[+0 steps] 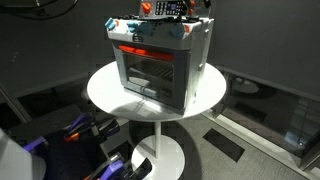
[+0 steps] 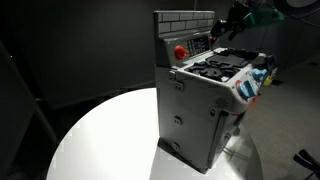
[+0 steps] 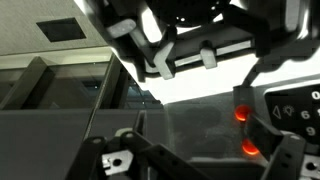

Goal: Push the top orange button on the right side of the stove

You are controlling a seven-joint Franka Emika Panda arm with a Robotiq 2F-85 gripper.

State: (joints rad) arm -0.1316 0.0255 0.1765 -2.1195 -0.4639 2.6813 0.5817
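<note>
The stove [image 1: 160,65] stands in the middle of the round white table [image 1: 105,95], and both exterior views show bare tabletop beside it, wide enough to pass along the sides. The air above the cooktop [image 2: 222,68] is open, but the upright brick-patterned back wall [image 2: 185,22] rises at its rear edge and closes off that side. Knobs [image 2: 250,85] stick out along the front edge. In the wrist view two orange buttons [image 3: 240,113] sit one above the other, hemmed in by dark parts close beside them.
</note>
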